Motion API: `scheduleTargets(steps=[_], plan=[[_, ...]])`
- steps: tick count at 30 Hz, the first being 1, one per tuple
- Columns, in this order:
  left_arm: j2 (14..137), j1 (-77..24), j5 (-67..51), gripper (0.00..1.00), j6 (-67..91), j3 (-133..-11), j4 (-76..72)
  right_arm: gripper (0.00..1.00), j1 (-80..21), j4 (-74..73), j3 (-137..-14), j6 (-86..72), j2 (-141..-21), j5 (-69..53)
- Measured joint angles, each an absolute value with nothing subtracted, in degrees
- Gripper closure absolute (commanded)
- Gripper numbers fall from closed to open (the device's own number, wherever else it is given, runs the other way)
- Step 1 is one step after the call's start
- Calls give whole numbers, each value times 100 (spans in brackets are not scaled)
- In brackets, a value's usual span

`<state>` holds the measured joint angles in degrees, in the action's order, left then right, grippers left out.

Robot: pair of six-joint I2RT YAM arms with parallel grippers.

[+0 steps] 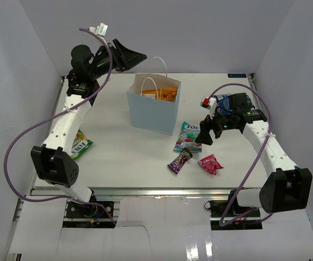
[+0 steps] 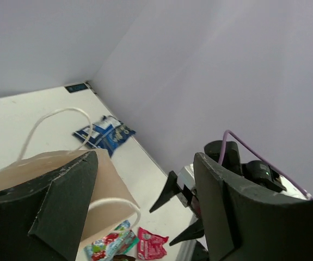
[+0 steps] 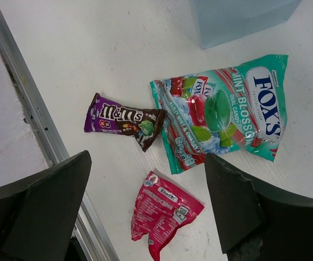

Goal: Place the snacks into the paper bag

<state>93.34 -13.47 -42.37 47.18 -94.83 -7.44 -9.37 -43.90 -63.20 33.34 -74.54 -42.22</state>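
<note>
Right wrist view: the open, empty right pincer [image 3: 146, 159] hangs over the pink-red packet [image 3: 164, 215], whose slippery foil may escape a shallow grip.

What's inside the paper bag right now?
An orange packet shows through the open top of the paper bag. Anything lower down is hidden by the bag's walls, so I cannot tell what else is in there.

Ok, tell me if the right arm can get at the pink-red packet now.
Likely yes: the open right end effector hovers above the pink-red packet, which lies on the table with nothing covering it.
</note>
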Motion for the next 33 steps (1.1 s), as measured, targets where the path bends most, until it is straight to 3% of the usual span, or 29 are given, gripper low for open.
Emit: scheduleTargets(steps=[4, 7, 9, 16, 22, 25, 29, 30, 33], plan=[[8842, -1149, -3750, 18, 4005, -9489, 23, 10, -939, -4270, -6296, 3024, -7461, -4034], [8348, -1142, -2919, 13, 3424, -9367, 668, 9, -939, -3833, -6152, 2117, -7516, -3402], [7749, -1144, -2095, 4, 3120, -8892, 1090, 9, -939, -3533, -6053, 1365, -7675, -2926], [5492, -980, 115, 3, 3022, -6530, 2252, 10, -952, -2749, -5833, -290, -8552, -1809], [4560, -972, 672, 3, 3553, -5146, 2982, 7, -952, -2364, -5819, -906, -9194, -1887], [4353, -972, 718, 3, 3804, -4864, 3179, 0, -952, -2115, -5819, -1199, -9574, -2130], [4357, -972, 716, 3, 3948, -4851, 3238, 25, -952, -1837, -5815, -1542, -9981, -2556], [4375, -972, 714, 3, 3972, -4853, 3242, 43, -952, -1765, -5813, -1599, -10001, -2609], [4423, -972, 714, 3, 4014, -4853, 3256, 68, -913, -1610, -5802, -1726, -10047, -2834]])
